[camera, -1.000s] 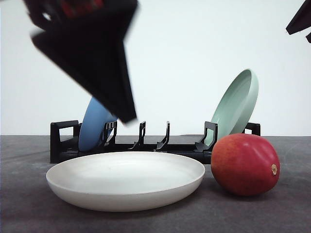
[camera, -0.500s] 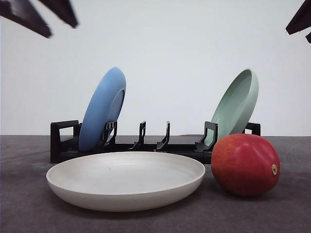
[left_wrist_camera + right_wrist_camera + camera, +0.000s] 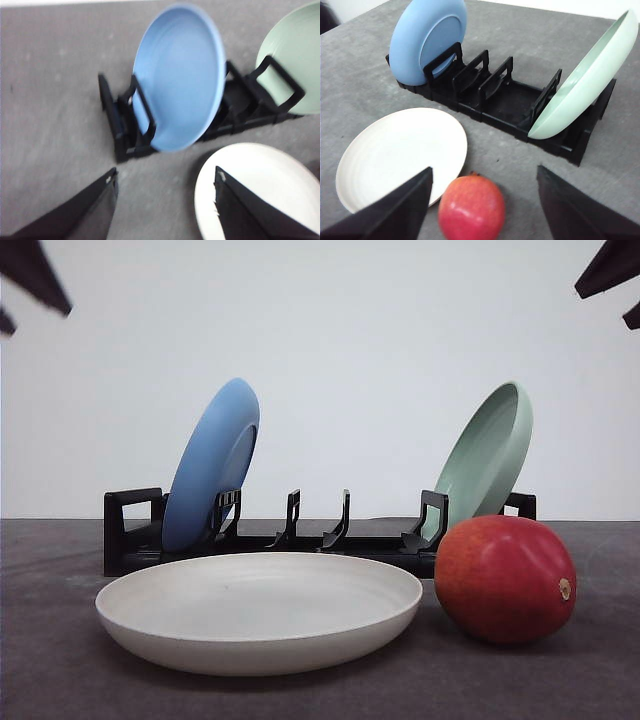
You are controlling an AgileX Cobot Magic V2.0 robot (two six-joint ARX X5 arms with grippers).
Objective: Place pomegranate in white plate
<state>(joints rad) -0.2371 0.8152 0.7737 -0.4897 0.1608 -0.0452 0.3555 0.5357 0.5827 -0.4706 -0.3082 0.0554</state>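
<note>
left gripper (image 3: 165,205) lifted clear, open | right gripper (image 3: 484,210) open above pomegranate (image 3: 471,207) | plate (image 3: 258,610) empty, pick next

Both arms are held up high. The left pincer (image 3: 165,200) has its two black fingers spread wide apart, holding nothing. The right pincer (image 3: 482,205) is spread wide too, with its fingers at about 7 and 5 o'clock.
</note>
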